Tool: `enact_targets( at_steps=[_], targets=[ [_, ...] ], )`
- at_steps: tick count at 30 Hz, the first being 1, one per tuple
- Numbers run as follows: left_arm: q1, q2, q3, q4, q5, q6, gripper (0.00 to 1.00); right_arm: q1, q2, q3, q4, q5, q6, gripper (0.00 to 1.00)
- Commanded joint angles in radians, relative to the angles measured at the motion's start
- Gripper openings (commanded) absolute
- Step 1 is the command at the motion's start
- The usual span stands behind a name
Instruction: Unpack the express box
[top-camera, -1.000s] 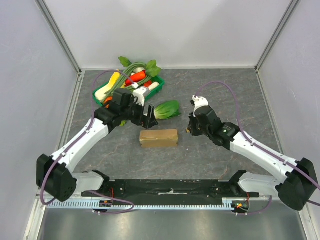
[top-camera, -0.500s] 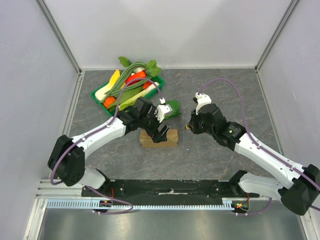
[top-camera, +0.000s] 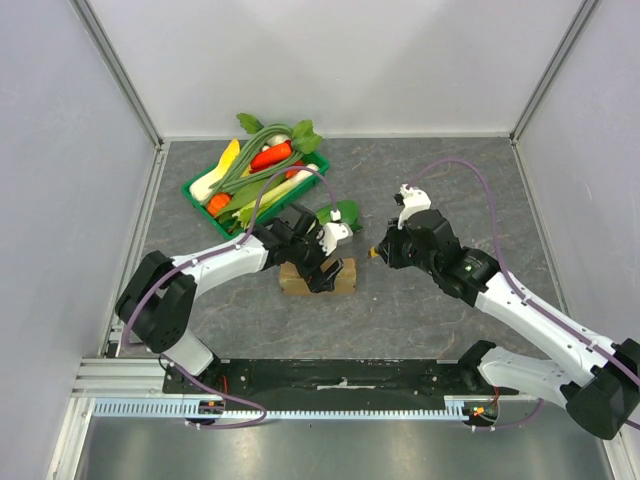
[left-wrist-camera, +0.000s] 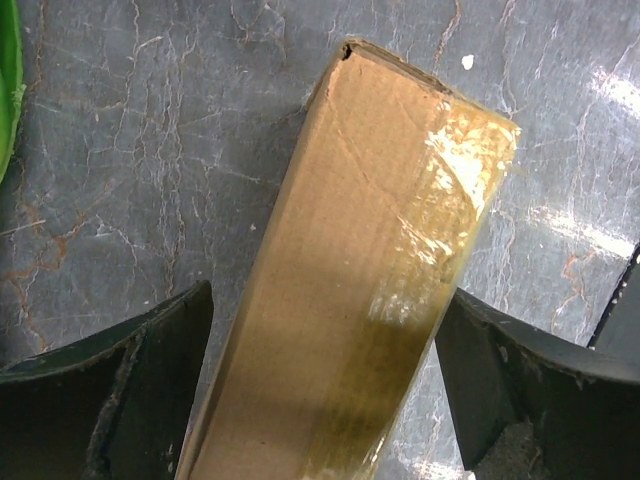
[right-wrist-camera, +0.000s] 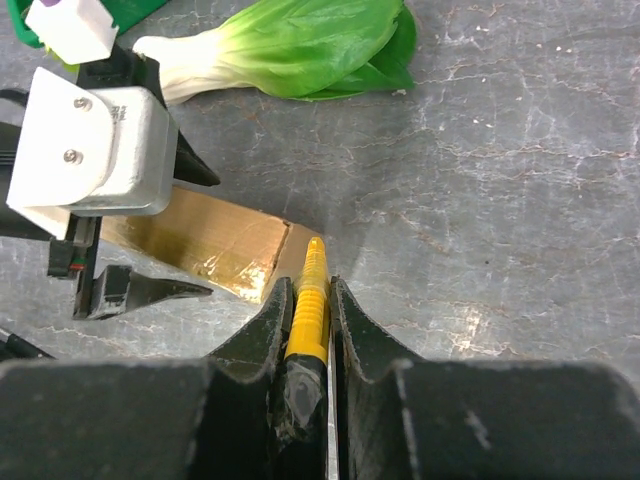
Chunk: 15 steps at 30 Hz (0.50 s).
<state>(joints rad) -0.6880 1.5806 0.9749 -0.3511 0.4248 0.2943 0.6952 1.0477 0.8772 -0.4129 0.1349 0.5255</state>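
**A:** From above, what surrounds the express box (top-camera: 345, 278)?

**B:** It lies on the tabletop (top-camera: 450, 180) between the arms. A bok choy (top-camera: 343, 212) sits just behind it, and a green vegetable tray (top-camera: 190, 186) is further back-left. The left end effector (top-camera: 325, 262) hangs over the box.

**A:** Left wrist?

**B:** Fingers (left-wrist-camera: 110, 400) spread wide, closely flanking the box's long sides. I cannot tell if they touch it.

**A:** Right wrist?

**B:** The right end effector (right-wrist-camera: 308, 330) pinches a yellow pen-like tool (right-wrist-camera: 310, 290), its tip just beside the box's end.

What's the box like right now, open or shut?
Shut. In the left wrist view, glossy tape runs over the flat top of the box, and no flap stands up.
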Motion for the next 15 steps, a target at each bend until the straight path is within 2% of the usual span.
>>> enact_targets(
  at_steps=[1, 8, 15],
  targets=[
    [-0.008, 0.018, 0.004, 0.064, -0.004, -0.023, 0.91, -0.005, -0.041, -0.046, 0.077, -0.04, 0.07, 0.0],
    [-0.021, 0.05, 0.019, 0.043, -0.054, -0.118, 0.63, -0.006, -0.038, -0.089, 0.154, -0.072, 0.096, 0.0],
    [-0.05, 0.07, 0.018, 0.015, -0.112, -0.162, 0.58, -0.006, -0.035, -0.113, 0.243, -0.044, 0.131, 0.0]
  ],
)
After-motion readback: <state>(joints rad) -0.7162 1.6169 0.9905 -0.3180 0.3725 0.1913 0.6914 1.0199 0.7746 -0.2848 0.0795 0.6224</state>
